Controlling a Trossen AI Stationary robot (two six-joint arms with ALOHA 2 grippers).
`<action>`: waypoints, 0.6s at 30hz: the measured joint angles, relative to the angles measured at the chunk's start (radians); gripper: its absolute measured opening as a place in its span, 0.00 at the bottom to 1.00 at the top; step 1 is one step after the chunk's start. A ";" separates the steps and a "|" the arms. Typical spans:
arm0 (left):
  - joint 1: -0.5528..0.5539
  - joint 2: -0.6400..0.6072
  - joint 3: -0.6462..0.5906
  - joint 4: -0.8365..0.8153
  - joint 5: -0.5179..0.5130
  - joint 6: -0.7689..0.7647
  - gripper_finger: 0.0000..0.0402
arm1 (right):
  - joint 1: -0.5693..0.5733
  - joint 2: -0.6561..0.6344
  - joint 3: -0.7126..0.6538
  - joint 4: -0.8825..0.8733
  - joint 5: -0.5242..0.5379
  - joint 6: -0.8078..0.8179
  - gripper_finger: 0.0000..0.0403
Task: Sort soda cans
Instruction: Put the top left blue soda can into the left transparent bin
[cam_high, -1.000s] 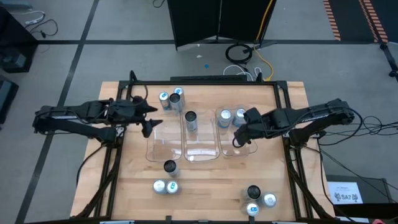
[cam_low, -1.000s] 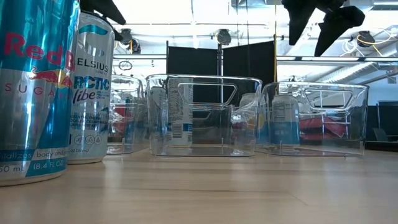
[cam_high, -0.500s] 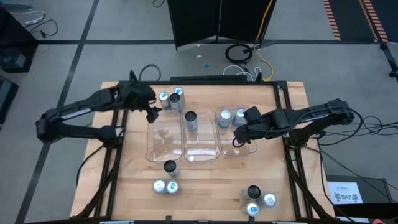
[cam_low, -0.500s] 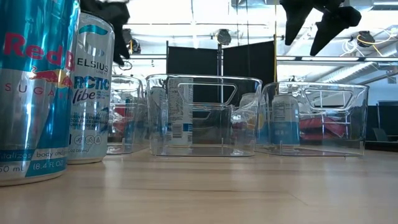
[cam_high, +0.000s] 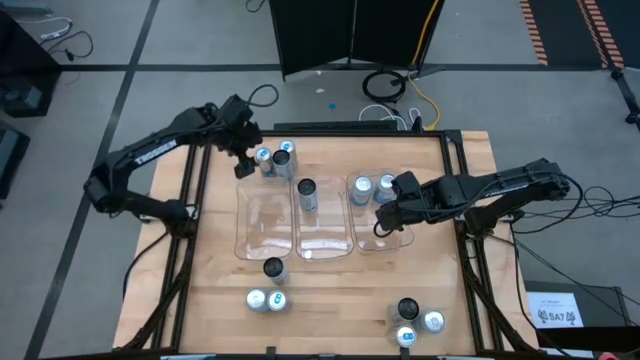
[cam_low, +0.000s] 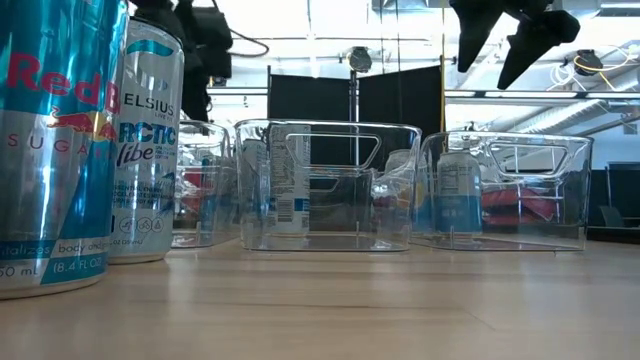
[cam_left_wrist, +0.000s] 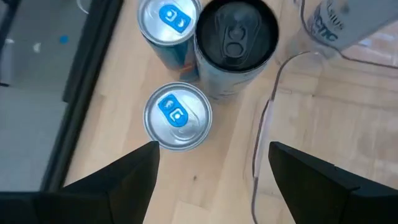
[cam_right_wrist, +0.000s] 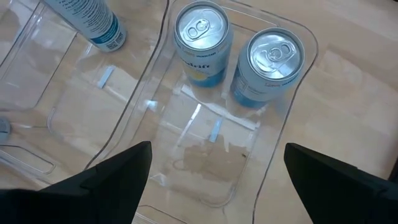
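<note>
The left gripper (cam_high: 243, 165), fingers spread wide and empty, hovers over three cans (cam_high: 274, 160) at the table's eleven o'clock, while the right gripper (cam_high: 384, 218), equally wide and empty, hangs above the right tray (cam_high: 405, 243).

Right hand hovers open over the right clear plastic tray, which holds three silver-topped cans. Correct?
Not quite: the right clear plastic tray holds two silver-topped cans, not three, as the right wrist view shows. The right hand does hover open over it.
</note>
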 joint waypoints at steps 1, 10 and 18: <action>0.006 0.014 0.000 0.001 0.004 0.015 0.78 | 0.000 0.000 0.000 0.000 0.000 0.000 0.89; 0.017 0.087 0.000 0.052 0.005 0.104 0.78 | 0.000 0.000 0.000 0.005 0.053 0.000 0.89; 0.017 0.132 0.000 0.084 0.003 0.126 0.78 | 0.000 0.000 0.000 0.005 0.054 -0.023 0.89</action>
